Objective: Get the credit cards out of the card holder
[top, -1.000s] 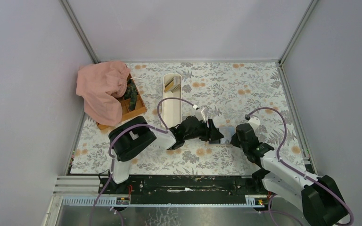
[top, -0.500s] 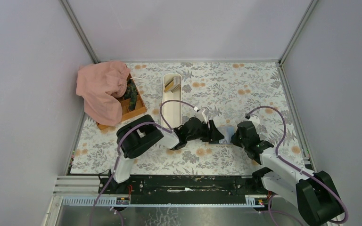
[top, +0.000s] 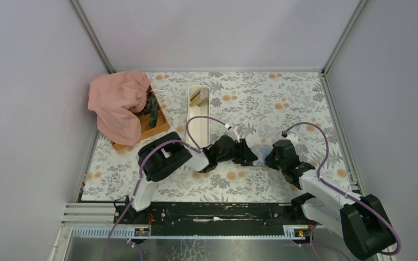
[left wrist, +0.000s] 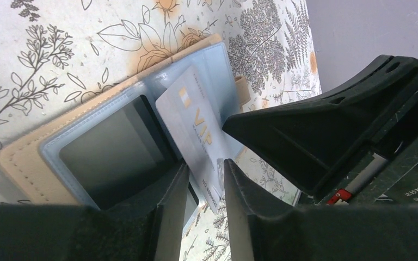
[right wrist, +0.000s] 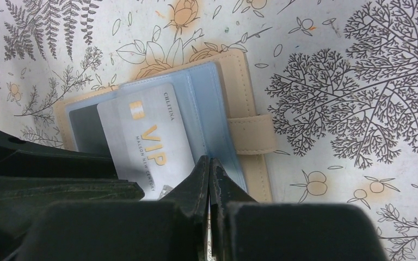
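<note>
open holder [right wrist: 234, 81] flat on table [top: 283, 103] between the arms. right gripper [right wrist: 209, 163] shut, tip pinning the blue page. left gripper [left wrist: 204, 179] narrowed within the last second, not yet clamped, astride the half-drawn pale card [right wrist: 147, 136]. dark card [left wrist: 114, 152] still pocketed. first pull imminent.

The left arm [top: 166, 157] is swinging its big black elbow rightward, closer behind its own wrist. The left gripper [left wrist: 204, 164] is narrowing its fingers around the lower corner of the pale credit card [left wrist: 193, 117], which pokes out of the card holder [left wrist: 27, 157]. The right arm [top: 326, 196] is drawing in leftward, its dark shoulder sliding along, and the right gripper [right wrist: 210, 163] is edging slightly nearer the holder.
</note>
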Robot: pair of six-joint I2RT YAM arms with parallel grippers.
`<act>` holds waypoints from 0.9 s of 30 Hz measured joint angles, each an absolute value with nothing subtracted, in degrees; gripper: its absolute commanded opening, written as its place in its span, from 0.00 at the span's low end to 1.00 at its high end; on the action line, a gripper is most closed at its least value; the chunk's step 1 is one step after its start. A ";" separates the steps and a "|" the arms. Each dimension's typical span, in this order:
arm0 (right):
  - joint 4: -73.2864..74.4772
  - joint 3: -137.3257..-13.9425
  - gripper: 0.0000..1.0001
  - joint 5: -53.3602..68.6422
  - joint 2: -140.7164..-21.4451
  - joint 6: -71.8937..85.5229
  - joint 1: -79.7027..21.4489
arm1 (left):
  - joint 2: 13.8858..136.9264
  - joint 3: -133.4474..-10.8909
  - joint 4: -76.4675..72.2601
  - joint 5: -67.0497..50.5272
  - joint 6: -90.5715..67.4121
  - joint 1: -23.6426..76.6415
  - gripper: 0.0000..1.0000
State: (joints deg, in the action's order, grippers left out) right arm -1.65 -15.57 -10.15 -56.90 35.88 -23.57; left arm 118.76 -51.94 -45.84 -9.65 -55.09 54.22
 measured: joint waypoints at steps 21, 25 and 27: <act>-3.62 -15.57 0.00 -9.52 -58.30 35.88 -23.57 | 118.28 -49.60 -48.42 -8.54 -56.01 53.28 0.37; -3.62 -15.57 0.00 -9.54 -58.30 35.88 -23.55 | 118.28 -49.58 -47.99 -8.32 -55.83 53.23 0.29; -3.62 -15.57 0.00 -9.54 -58.30 35.88 -23.55 | 118.28 -49.56 -47.88 -8.27 -55.81 53.21 0.28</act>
